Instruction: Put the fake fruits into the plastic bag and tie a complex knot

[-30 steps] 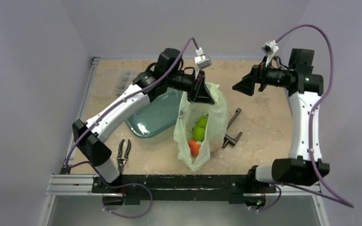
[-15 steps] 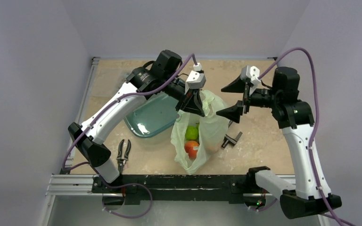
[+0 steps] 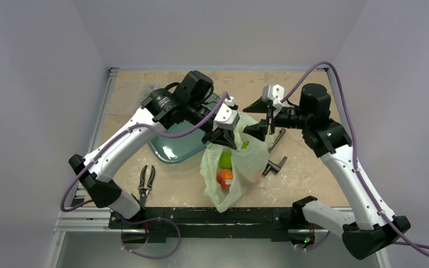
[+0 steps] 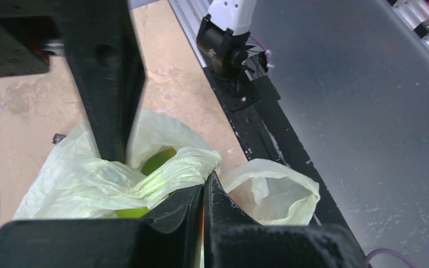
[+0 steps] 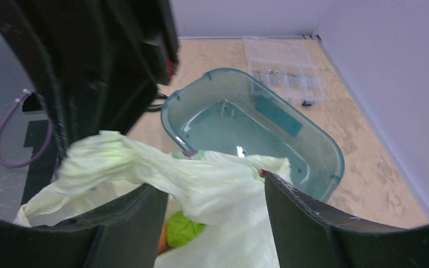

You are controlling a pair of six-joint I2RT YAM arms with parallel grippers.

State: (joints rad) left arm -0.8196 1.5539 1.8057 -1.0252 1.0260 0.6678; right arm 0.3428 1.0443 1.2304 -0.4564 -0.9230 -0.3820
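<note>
- Fruits (image 3: 225,161) lie inside the bag (image 3: 253,160), mid-tabletop; judged step: gathering the rim for the knot.
- Left jaws together, clamped on the bag rim.
- Right jaws apart, straddling the opposite rim fold.
- Next: right jaws need to pinch that plastic.

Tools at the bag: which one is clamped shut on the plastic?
The left tool, jaws pressed together on a bunched fold of the plastic bag. The right tool has its jaws apart, straddling the bag's rim.

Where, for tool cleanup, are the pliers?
In the top view, the pliers lie on the table's near left, between the teal tub and the left arm's base.
</note>
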